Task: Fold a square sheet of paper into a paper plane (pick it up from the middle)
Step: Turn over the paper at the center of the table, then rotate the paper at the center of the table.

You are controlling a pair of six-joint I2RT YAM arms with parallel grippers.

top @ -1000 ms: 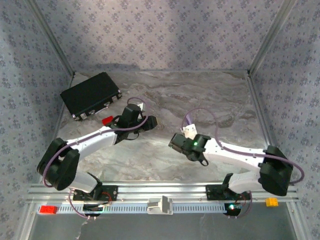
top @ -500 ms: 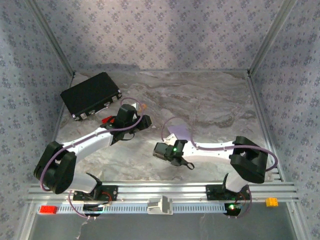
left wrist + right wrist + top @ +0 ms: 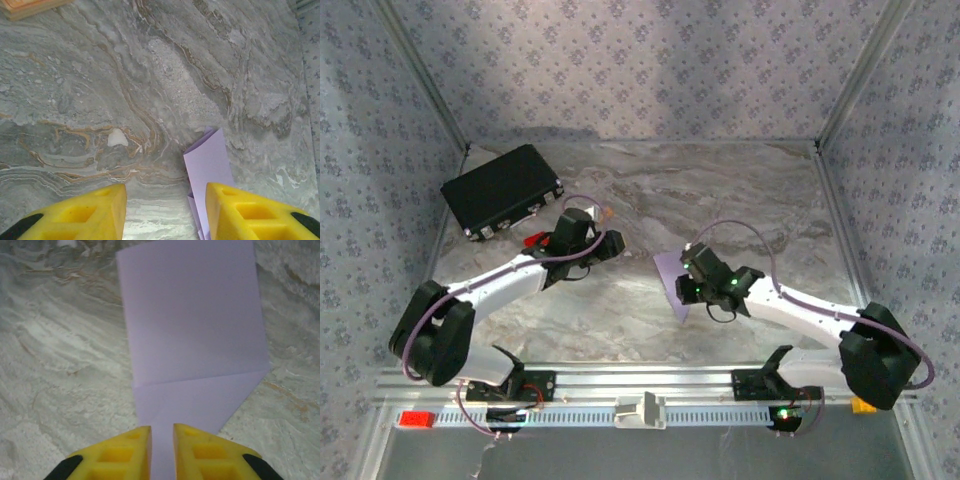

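Note:
The lilac paper (image 3: pixel 192 315) is folded, with a cross crease and a tapered end that runs in between my right gripper's (image 3: pixel 161 440) yellow fingers. That gripper is closing on this tapered end. From above, the paper (image 3: pixel 670 272) sticks out to the left of the right gripper (image 3: pixel 687 284), on the marble table. My left gripper (image 3: pixel 613 243) sits further left and stands open, with bare table between its fingers (image 3: pixel 85 215). In the left wrist view the paper (image 3: pixel 209 162) lies ahead, partly behind the right finger.
A black case (image 3: pixel 502 188) lies at the back left. A small red block (image 3: pixel 533 240) sits beside the left arm. A tan block (image 3: pixel 25 5) lies ahead of the left gripper. Patterned walls close the table's sides and back.
The right gripper swung left and near, then came back right and further away, and the folded paper now shows at its left. The left gripper shifted slightly left, then stayed still.

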